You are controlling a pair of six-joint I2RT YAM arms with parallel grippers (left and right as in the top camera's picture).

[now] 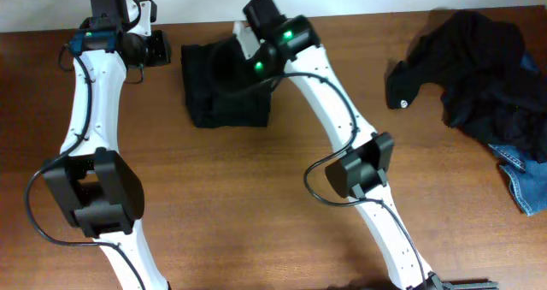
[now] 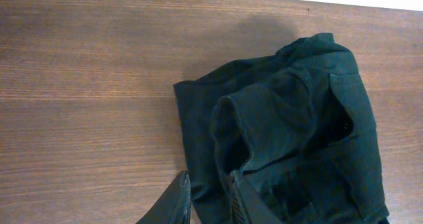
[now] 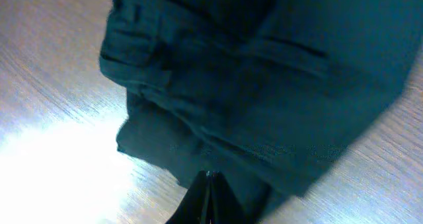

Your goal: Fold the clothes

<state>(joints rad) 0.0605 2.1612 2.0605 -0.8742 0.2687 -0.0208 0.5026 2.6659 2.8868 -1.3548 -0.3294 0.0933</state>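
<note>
Right claw (image 3: 208, 181), pinched together at the black trousers (image 1: 209, 102) (possibly gripping nothing), could drag the fold open; left claw (image 2: 208, 184) slightly apart.

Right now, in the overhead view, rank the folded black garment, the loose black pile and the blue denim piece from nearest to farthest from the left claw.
1. Folded black garment: just right of the left claw, at the back of the table.
2. Loose black pile: far right, at the back.
3. Blue denim piece: right edge, in front of the pile.

Left fingers (image 2: 173, 204) ajar — right fingers (image 3: 200, 207) shut.
</note>
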